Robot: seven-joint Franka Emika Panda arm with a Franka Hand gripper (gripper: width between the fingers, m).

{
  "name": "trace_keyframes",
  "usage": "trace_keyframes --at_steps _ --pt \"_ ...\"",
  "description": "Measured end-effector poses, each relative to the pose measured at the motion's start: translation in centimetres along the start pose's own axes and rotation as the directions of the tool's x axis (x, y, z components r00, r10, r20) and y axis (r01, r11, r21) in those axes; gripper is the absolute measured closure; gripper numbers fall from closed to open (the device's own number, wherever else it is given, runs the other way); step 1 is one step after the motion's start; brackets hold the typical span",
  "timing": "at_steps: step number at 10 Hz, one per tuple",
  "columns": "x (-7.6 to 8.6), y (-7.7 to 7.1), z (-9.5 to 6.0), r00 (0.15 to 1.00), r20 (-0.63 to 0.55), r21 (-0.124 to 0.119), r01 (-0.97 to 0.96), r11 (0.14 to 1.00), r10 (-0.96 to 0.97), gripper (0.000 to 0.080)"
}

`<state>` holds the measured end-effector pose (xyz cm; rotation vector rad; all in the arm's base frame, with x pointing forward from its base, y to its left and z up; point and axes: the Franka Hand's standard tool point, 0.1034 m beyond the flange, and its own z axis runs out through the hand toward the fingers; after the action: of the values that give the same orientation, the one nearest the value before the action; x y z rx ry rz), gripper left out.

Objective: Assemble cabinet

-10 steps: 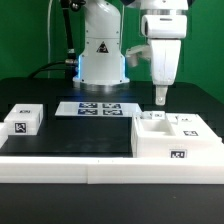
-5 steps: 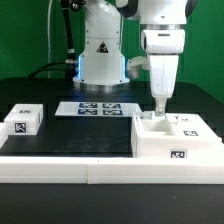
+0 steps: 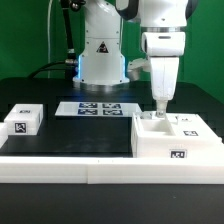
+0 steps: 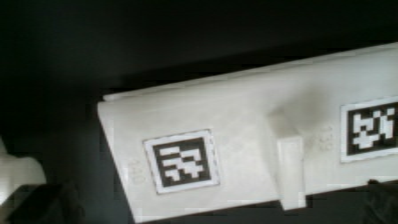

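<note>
The cabinet (image 3: 176,140) sits on the table (image 3: 28,92) at the exterior view's right. The end effector (image 3: 158,108) hangs upright, tips at the cabinet's top recess; it is fully open. The wrist view shows 2 tags (image 4: 180,160) on its white face.

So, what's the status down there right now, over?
Gripper low over the far corner, jaws open. Cabinet down flat, not lifted. Nothing in the way; small block well aside.
</note>
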<state>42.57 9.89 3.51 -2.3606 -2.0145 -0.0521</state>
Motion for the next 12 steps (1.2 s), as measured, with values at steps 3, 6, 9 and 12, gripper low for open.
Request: trace_keyframes --at_steps 3,6,9,12 --pt "-0.3 -0.5 1.3 1.0 -0.01 0.012 0.018 1.0 -0.017 0.0002" --pt "-0.9 -0.7 1.8 1.0 -0.008 0.023 0.017 1.0 -0.017 0.0002" --pt "-0.8 -0.7 1.8 1.0 -0.008 0.024 0.011 1.0 -0.011 0.0011" --pt "-0.8 -0.8 1.9 1.0 -0.008 0.025 0.01 1.0 -0.009 0.0463"
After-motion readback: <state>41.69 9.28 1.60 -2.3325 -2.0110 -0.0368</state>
